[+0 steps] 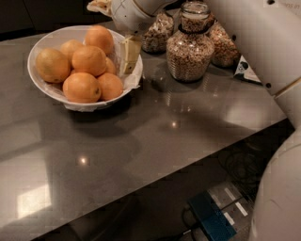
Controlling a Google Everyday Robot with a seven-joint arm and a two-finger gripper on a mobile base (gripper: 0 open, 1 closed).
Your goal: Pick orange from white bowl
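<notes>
The orange (89,60) I am after sits near the middle of the pile in the white bowl (43,44), riding high on the other fruit. It is round, an even deep orange, and among the largest there. A paler, yellowish fruit (52,65) touches it on the left, and another big orange (82,87) lies just in front of it, nearer the front rim. One more (99,39) sits behind it toward the back, and smaller ones (111,86) are tucked in on its right. A crinkled white liner (134,77) sticks out over the bowl's right rim. The bowl stands at the back left of the dark grey table (155,141).

My gripper (129,54) hangs at the right edge of the bowl, pointing down, its pale cream tip just inside the rim over the liner. It is beside the pile, near the smaller fruit and apart from my orange. My pincer is wide apart; I see nothing in it. My rounded white wrist (126,14) is above it at the top of the view. The rest of my white arm (263,42) sweeps from there across the upper right and down the right side.

Three glass jars (190,47) of grain or nuts stand just right of the bowl, behind my wrist. A small printed card (245,70) lies by the rightmost jar. On the floor below the table's edge is a blue box (211,220).
</notes>
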